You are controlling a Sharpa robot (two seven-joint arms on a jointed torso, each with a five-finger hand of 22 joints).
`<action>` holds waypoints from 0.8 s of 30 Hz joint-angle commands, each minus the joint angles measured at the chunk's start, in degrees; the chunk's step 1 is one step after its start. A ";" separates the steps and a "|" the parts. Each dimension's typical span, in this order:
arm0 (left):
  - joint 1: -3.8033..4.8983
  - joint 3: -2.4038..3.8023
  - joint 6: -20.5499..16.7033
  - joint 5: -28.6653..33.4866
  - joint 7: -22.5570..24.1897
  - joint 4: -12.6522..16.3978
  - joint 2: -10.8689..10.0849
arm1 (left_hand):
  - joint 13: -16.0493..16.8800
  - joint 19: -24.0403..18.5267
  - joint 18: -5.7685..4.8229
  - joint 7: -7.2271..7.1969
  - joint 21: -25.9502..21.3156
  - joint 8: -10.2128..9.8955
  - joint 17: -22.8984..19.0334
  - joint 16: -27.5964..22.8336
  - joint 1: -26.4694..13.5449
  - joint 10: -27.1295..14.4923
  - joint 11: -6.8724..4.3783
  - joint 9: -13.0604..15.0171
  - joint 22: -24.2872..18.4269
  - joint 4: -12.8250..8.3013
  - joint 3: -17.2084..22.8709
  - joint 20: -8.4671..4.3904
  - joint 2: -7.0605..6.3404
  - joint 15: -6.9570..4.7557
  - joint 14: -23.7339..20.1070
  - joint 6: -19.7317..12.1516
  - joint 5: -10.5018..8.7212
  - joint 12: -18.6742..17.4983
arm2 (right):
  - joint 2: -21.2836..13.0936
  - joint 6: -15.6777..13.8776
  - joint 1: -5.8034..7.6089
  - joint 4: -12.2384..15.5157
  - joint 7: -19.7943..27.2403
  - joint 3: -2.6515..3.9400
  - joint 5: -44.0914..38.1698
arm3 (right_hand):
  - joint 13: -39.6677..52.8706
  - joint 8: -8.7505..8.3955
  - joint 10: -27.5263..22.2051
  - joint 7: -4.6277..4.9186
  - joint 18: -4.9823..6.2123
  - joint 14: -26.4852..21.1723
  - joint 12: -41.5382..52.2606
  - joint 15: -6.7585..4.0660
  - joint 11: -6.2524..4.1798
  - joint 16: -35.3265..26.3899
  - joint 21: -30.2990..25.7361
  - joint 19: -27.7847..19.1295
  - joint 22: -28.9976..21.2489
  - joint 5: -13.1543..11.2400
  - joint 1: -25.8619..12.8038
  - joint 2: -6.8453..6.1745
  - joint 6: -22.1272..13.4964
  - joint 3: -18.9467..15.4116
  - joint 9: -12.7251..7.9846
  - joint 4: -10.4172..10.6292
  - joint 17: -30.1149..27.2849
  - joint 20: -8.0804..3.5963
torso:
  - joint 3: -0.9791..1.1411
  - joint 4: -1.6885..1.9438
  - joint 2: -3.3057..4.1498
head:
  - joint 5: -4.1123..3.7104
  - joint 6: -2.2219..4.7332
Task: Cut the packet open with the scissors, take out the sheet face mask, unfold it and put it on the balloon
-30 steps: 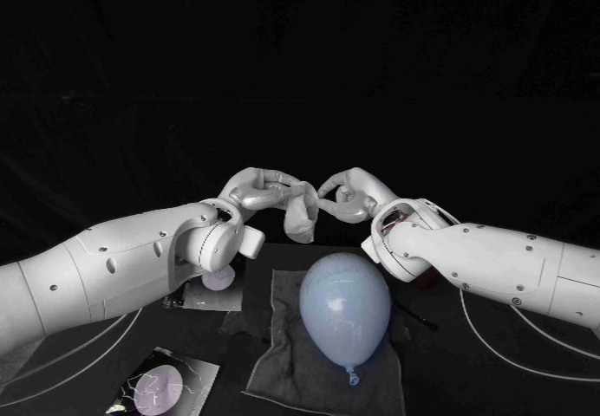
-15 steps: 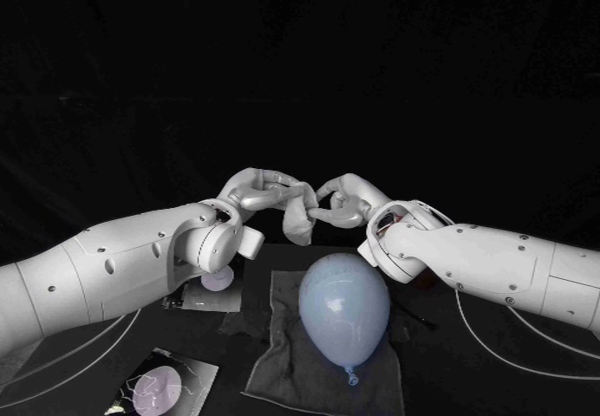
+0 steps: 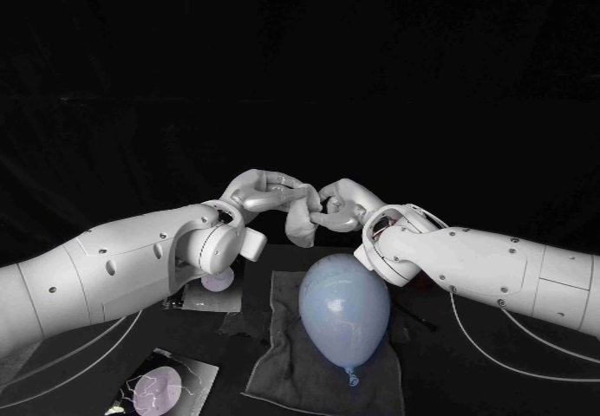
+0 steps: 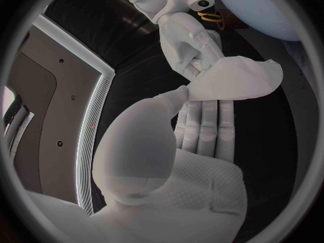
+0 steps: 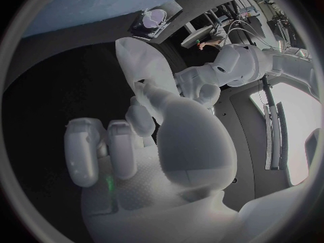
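Note:
The white folded sheet mask point(image 3: 300, 222) hangs in the air between my two hands, above the far end of the pale blue balloon point(image 3: 344, 308). My left hand point(image 3: 260, 192) pinches the mask's upper part, with the fingers lying flat under the mask point(image 4: 234, 79) in the left wrist view. My right hand point(image 3: 342, 204) meets it from the other side, and its thumb and fingers point(image 5: 140, 109) are at the mask's right edge, about halfway up. The balloon lies lengthwise on a grey cloth point(image 3: 285, 371), knot toward me.
A cut-open packet point(image 3: 208, 291) lies left of the cloth, partly under my left arm. Another shiny piece of packet point(image 3: 158, 386) sits at the front left. A thin dark object point(image 3: 420, 321) pokes out from under my right arm beside the cloth.
My right hand has moved only slightly left toward my left hand, still at the mask. The left hand, balloon and cloth have stayed put.

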 commanded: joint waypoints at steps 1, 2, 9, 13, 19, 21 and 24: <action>0.12 0.08 1.29 0.28 0.57 0.50 -0.05 | -0.05 0.40 0.43 -0.14 0.27 0.11 0.10 -0.31 0.47 0.23 0.03 1.44 0.05 -0.07 -0.15 0.16 0.11 0.11 0.32 0.41 0.33 -0.09 | 0.16 -0.28 -0.16 -0.35 -0.33 0.00 -0.34 | 0.59 1.00 0.45 -0.73 0.34 6.00 0.77 -0.33 -0.85 0.41 0.72 4.57 14.17 0.14 0.63 2.15 1.95 0.96 0.41 0.10 15.07 -0.16 | 0.00 0.00 0.02 | 0.04 -0.02; 0.12 0.08 1.29 0.28 0.58 0.54 -0.08 | -0.05 0.40 0.43 -0.14 0.27 0.11 0.10 -0.31 0.47 0.23 0.03 1.44 0.05 -0.07 -0.15 0.16 0.11 0.11 0.32 0.41 0.33 -0.09 | 0.16 -0.58 -0.19 -0.38 -0.24 0.00 -0.33 | 0.78 1.61 0.83 -1.21 0.26 6.00 1.25 -0.61 -1.22 0.41 1.05 4.75 14.28 0.14 1.02 3.08 2.93 1.35 0.68 0.15 15.07 -0.36 | 0.02 -0.02 0.04 | 0.08 -0.02; 0.13 0.08 1.09 0.28 0.68 0.58 -0.38 | -0.05 0.43 0.41 -0.14 0.30 0.10 0.11 -0.35 0.45 0.27 0.03 1.44 0.05 -0.08 -0.18 0.13 0.09 0.11 0.38 0.43 0.32 -0.12 | -0.55 -4.21 -0.40 0.01 1.33 0.00 -0.40 | 2.56 4.97 3.99 -3.08 -0.36 6.00 5.09 -2.32 -3.02 0.41 3.52 6.01 15.10 0.14 2.88 4.98 5.51 3.59 2.47 -0.98 15.07 -2.08 | 0.06 -0.11 -0.01 | 0.12 -0.02; 0.13 0.07 1.01 0.28 0.70 0.57 -0.61 | -0.05 0.43 0.41 -0.14 0.30 0.10 0.11 -0.35 0.45 0.27 0.03 1.44 0.05 -0.08 -0.18 0.13 0.09 0.11 0.38 0.43 0.32 -0.12 | -0.97 -5.09 -0.43 0.35 1.63 0.00 -0.46 | 2.58 5.22 4.15 -3.15 -0.36 6.00 5.19 -2.41 -3.10 0.41 3.52 6.01 15.10 0.15 2.86 4.87 5.51 3.78 2.62 -1.09 15.07 -2.20 | 0.10 -0.07 0.00 | 0.08 0.07; 0.13 0.07 0.92 0.29 0.77 0.57 -0.73 | -0.06 0.44 0.40 -0.15 0.31 0.09 0.12 -0.39 0.44 0.29 0.03 1.45 0.05 -0.09 -0.22 0.12 0.03 0.11 0.41 0.45 0.32 -0.15 | -1.34 -5.70 -0.45 0.54 1.74 0.00 -0.48 | 2.49 5.43 4.20 -3.21 -0.36 6.00 5.09 -2.48 -3.16 0.41 3.52 6.01 15.10 0.15 2.87 4.65 5.45 3.92 2.75 -1.26 15.07 -2.29 | 0.08 -0.07 -0.04 | -0.04 0.15; 0.13 0.06 0.97 0.29 0.83 0.60 -0.75 | -0.07 0.44 0.39 -0.15 0.32 0.09 0.12 -0.41 0.43 0.29 0.03 1.45 0.05 -0.10 -0.24 0.11 0.01 0.11 0.41 0.46 0.32 -0.16 | -1.41 -5.95 -0.46 0.58 1.76 0.00 -0.49 | 2.49 5.43 4.20 -3.21 -0.36 6.00 5.09 -2.48 -3.16 0.41 3.52 6.01 15.10 0.15 2.87 4.65 5.45 3.92 2.75 -1.26 15.07 -2.29 | 0.05 -0.06 -0.01 | -0.08 0.23; 0.13 0.06 1.62 0.30 1.04 0.82 -0.85 | -0.11 0.35 0.33 -0.12 0.29 0.03 0.12 -0.59 0.42 0.19 0.05 1.43 0.03 -0.15 -0.30 0.11 -0.14 0.14 0.32 0.47 0.34 -0.30 | -1.47 -6.72 -0.46 0.60 1.87 0.00 -0.49 | 2.43 5.50 4.18 -3.22 -0.36 6.00 5.01 -2.51 -3.18 0.41 3.52 6.01 15.10 0.15 2.88 4.57 5.42 3.97 2.79 -1.32 15.07 -2.32 | 0.03 0.00 0.03 | -0.25 0.27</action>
